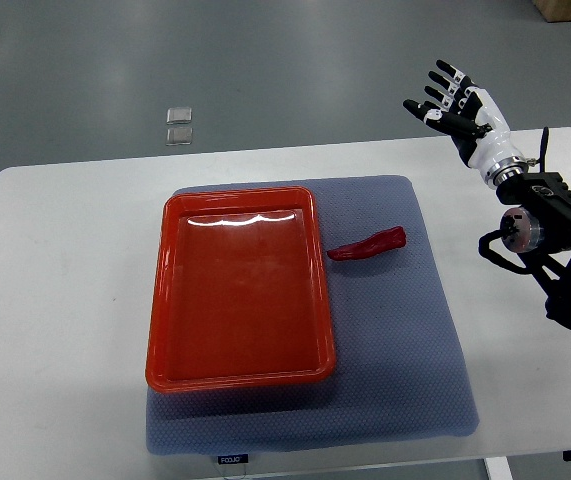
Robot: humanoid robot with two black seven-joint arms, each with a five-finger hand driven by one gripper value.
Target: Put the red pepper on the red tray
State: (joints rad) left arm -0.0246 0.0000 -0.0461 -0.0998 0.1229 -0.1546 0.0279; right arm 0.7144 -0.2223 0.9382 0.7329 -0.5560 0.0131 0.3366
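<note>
A red pepper (369,244) lies on the blue-grey mat (395,340), just right of the red tray (170,300). The tray is a shallow rectangular one with nothing in it, sitting on the left part of the mat. My right hand (452,103) is raised above the table's far right corner, fingers spread and holding nothing. It is well up and to the right of the pepper. The left arm does not show.
The mat lies on a white table (55,290). Two small clear squares (178,125) lie on the grey floor beyond the table's far edge. My right forearm (550,230) crosses the table's right side.
</note>
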